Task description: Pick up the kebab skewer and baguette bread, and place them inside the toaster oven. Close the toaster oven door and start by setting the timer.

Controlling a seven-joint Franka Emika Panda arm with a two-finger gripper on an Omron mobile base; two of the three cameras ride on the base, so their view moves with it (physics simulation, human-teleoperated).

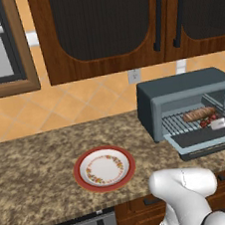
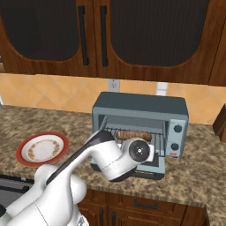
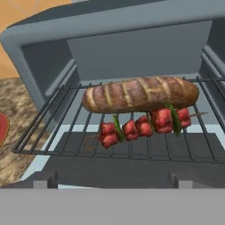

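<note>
The toaster oven [image 1: 182, 92] [image 2: 141, 108] stands on the counter with its door [image 3: 110, 165] dropped open and flat. On the wire rack inside lies the baguette bread [image 3: 140, 93] [image 1: 199, 113] [image 2: 132, 134]. The kebab skewer [image 3: 143, 125] [image 1: 207, 121] lies just in front of the loaf and touches it. My gripper [image 3: 112, 182] hovers over the lowered door, facing the oven mouth. It is open, its two tips far apart with nothing between them. In the right base view my wrist [image 2: 137, 152] covers the lower part of the opening.
A red-rimmed plate [image 1: 104, 168] [image 2: 42, 148] sits bare on the granite counter left of the oven. The knob panel [image 2: 176, 137] is on the oven's right side. Dark wood cabinets [image 1: 123, 22] hang above.
</note>
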